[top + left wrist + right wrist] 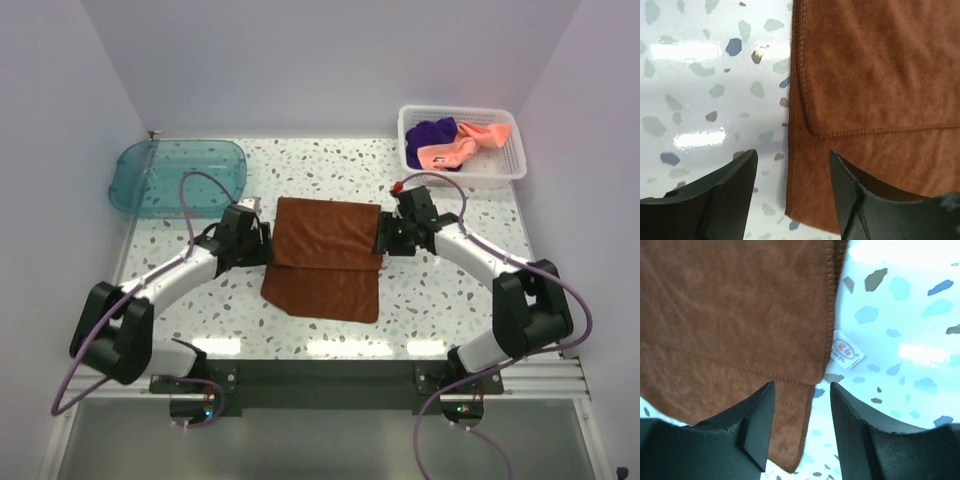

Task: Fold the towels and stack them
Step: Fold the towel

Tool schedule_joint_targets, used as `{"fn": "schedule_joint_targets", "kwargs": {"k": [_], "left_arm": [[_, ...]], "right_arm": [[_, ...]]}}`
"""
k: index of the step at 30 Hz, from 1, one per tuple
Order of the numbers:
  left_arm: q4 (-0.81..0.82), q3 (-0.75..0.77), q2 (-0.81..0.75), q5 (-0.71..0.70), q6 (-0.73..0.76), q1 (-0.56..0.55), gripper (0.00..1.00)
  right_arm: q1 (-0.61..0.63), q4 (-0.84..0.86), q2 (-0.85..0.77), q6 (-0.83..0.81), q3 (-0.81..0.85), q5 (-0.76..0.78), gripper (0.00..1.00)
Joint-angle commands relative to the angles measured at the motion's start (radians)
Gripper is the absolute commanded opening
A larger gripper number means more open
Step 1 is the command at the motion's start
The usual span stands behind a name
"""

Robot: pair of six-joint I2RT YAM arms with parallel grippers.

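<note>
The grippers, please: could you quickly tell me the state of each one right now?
Left gripper: open, holding nothing, jaws over an edge of the brown towel.
Right gripper: open, holding nothing, at the opposite edge.

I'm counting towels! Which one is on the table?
The rust brown terry towel, folded on the table; the salmon pink towel and purple towel lie in the white mesh basket.

folded brown towel (730,315), white label (845,353) at its edge, tool (801,387) parted over the corner, speckled table (905,305)

Teal, probably plastic tray (160,165); white mesh basket (460,181)
</note>
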Motion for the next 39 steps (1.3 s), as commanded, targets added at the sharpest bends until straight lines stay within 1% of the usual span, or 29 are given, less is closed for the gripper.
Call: {"fn": "schedule_joint_targets", "kwargs": {"k": [1,4,6,9,15,20,22,23,25,27,30,35,38,39], "left_arm": [[-0.028,-0.052,-0.164,-0.033,-0.021,-0.007,0.65],[-0.074,-0.127,-0.252,-0.04,-0.047,-0.012,0.65],[-0.087,-0.178,-0.279,-0.017,-0.062,-0.015,0.64],[-0.088,-0.236,-0.304,0.018,-0.093,-0.024,0.6],[-0.018,-0.293,-0.3,0.038,-0.137,-0.07,0.58],[0.045,-0.299,-0.231,0.078,-0.156,-0.095,0.56],[0.06,-0.299,-0.211,0.082,-0.164,-0.105,0.54],[0.062,-0.293,-0.207,0.082,-0.167,-0.11,0.52],[0.06,-0.283,-0.21,0.081,-0.171,-0.124,0.47],[0.051,-0.255,-0.217,0.081,-0.174,-0.133,0.38],[0.011,-0.188,-0.226,0.093,-0.19,-0.151,0.33],[-0.108,-0.048,-0.273,0.067,-0.223,-0.22,0.32],[-0.191,0.0,-0.322,0.046,-0.24,-0.245,0.32],[-0.208,0.004,-0.339,0.014,-0.246,-0.25,0.32]], "right_arm": [[0.048,-0.051,-0.085,-0.053,0.012,0.019,0.53],[0.13,-0.068,-0.108,-0.07,0.011,0.027,0.53],[0.196,-0.061,-0.108,-0.067,0.006,0.016,0.52],[0.238,-0.018,-0.096,-0.039,-0.021,-0.013,0.51],[0.253,0.028,-0.079,-0.028,-0.072,-0.016,0.5],[0.253,0.041,-0.088,-0.031,-0.087,-0.007,0.5],[0.253,0.045,-0.094,-0.031,-0.098,-0.004,0.5],[0.253,0.048,-0.096,-0.03,-0.101,-0.001,0.5],[0.253,0.054,-0.097,-0.028,-0.107,0.004,0.5],[0.255,0.059,-0.1,-0.025,-0.112,0.007,0.5],[0.253,0.062,-0.103,-0.024,-0.113,0.016,0.5],[0.252,0.045,-0.128,-0.036,-0.107,0.047,0.5],[0.253,0.036,-0.137,-0.047,-0.106,0.063,0.5],[0.253,0.036,-0.14,-0.05,-0.109,0.065,0.5]]}}
